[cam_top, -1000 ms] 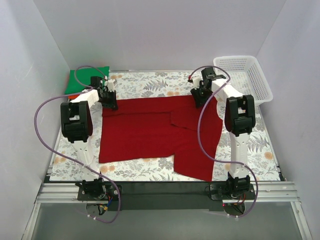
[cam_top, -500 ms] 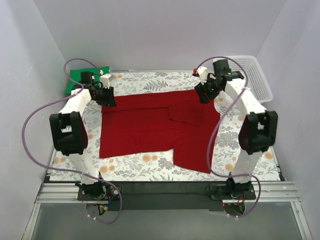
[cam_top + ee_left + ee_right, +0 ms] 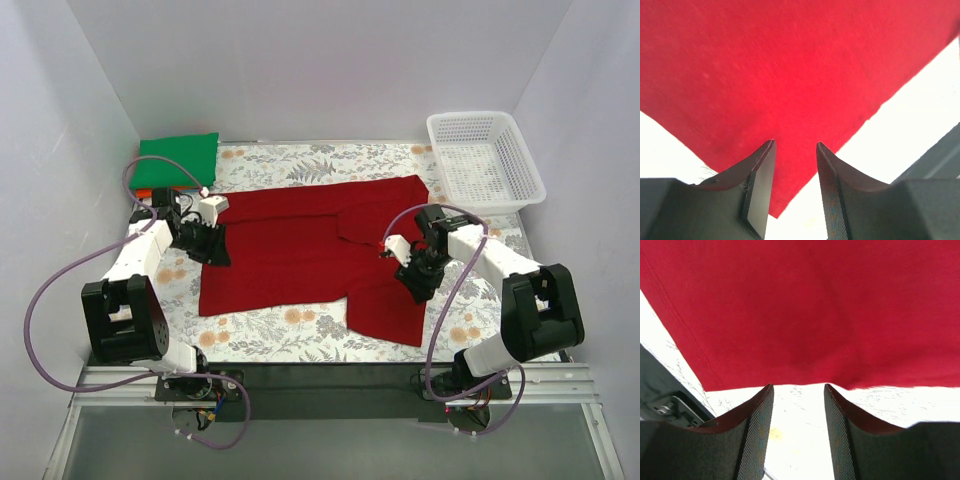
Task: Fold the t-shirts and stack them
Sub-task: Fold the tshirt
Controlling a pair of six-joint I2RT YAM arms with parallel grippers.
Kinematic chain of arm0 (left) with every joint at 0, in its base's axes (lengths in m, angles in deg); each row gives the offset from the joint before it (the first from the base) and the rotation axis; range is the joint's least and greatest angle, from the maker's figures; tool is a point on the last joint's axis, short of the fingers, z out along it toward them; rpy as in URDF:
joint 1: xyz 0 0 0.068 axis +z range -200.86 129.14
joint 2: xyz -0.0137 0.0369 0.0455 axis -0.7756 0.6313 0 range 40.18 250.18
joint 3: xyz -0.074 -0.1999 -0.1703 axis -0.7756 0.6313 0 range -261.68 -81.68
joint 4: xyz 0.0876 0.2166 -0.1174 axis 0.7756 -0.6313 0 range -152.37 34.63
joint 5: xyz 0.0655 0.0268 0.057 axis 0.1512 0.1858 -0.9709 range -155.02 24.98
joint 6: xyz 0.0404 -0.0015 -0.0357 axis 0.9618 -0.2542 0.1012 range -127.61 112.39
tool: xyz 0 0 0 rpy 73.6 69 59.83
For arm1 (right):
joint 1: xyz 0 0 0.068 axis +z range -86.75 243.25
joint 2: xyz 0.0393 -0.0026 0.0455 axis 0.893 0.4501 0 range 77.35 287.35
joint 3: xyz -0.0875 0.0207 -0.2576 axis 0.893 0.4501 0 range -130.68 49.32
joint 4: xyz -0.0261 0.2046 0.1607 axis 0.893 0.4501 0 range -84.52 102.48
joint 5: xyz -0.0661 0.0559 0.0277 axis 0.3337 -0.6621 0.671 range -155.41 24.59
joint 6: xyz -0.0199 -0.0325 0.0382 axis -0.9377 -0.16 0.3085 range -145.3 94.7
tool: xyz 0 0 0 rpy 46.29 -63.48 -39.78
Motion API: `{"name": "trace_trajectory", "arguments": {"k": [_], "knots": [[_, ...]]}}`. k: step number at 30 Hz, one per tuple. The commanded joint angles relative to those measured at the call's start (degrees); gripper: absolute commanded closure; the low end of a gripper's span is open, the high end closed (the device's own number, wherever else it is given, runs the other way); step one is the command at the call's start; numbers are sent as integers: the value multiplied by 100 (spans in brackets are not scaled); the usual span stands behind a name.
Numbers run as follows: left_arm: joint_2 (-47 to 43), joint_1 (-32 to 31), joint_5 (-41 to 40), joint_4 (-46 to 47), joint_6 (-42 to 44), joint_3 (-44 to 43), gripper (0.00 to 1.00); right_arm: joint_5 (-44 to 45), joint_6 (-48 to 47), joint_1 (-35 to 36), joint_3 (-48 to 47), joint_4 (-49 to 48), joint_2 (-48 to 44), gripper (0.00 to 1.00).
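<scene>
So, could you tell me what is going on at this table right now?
The robot is working on a dark red t-shirt spread out on the table. The left gripper is raised above the shirt's left edge, the right gripper at its right side; both are open and hold nothing. A folded green t-shirt lies in the far left corner, and a white basket stands at the far right.

Robot test cell, laboratory type.
White panels [image 3: 330, 70] close the worktop's [image 3: 300, 165] far, left and right edges; an aluminium rail [image 3: 115, 385] along the near edge carries two arm bases [image 3: 187, 380].
</scene>
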Motion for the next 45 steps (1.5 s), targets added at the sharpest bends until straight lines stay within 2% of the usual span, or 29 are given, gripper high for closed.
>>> {"name": "trace_trajectory", "arguments": {"k": [1, 14, 17, 19, 20, 21, 22, 24, 30, 35, 45], "knots": [[-551, 5, -8, -105, 293, 297, 63, 441, 21, 234, 351, -723, -424, 49], [-1298, 5, -685, 334, 1005, 1370, 63, 1135, 293, 691, 1573, -1805, -327, 51], [-1570, 5, -887, 545, 1347, 1757, 62, 1337, 390, 823, 1810, -2025, -353, 62], [-1667, 5, -984, 598, 1706, 2020, 64, 1347, 452, 867, 1837, -2052, -362, 73], [-1763, -3, -1028, 616, 1857, 2117, 65, 1338, 487, 867, 1846, -2043, -380, 77], [-1816, 5, -1115, 633, 1980, 2292, 67, 1355, 496, 867, 1846, -2035, -397, 88], [-1878, -3, -1186, 668, 2207, 2398, 70, 1355, 505, 858, 1846, -2026, -432, 93], [-2027, -3, -1300, 739, 2428, 2565, 73, 1321, 514, 858, 1829, -1973, -467, 99], [-2318, -3, -1573, 643, 3141, 2865, 78, 1268, 505, 858, 1767, -1753, -643, 99], [-2257, -4, -1599, 204, 3457, 2751, 76, 1259, 514, 867, 1706, -1622, -775, 99], [-2353, -4, -1828, 176, 3827, 3207, 72, 1197, 540, 858, 1662, -1455, -854, 99]]}}
